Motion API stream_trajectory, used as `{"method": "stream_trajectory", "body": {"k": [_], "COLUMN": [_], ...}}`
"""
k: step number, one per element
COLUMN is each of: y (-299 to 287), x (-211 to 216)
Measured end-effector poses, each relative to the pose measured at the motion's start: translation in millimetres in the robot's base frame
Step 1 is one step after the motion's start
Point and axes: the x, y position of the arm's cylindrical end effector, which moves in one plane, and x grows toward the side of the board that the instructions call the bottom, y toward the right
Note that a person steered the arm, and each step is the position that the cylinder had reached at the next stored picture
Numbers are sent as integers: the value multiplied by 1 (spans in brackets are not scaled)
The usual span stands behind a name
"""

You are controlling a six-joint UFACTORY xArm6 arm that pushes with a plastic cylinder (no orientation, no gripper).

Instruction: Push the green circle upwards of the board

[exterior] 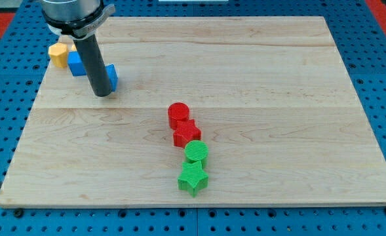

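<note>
The green circle [196,152] lies on the wooden board [278,98], below the middle. It touches a red star [187,133] above it and a green star [193,177] below it. A red circle [178,114] sits just above the red star. My tip [103,94] rests on the board at the view's upper left, far from the green circle, up and to its left. The rod stands in front of a blue block [111,76].
A second blue block [76,63] and a yellow block [60,54] lie near the board's upper left edge, left of the rod. The board sits on a blue pegboard [376,78].
</note>
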Motion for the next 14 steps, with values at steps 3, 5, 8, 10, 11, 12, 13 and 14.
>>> {"method": "stream_trajectory", "body": {"k": [3, 5, 8, 10, 11, 12, 13, 14], "y": [39, 188, 181, 262, 277, 300, 232, 220], "x": [193, 191, 189, 149, 102, 188, 197, 143]}}
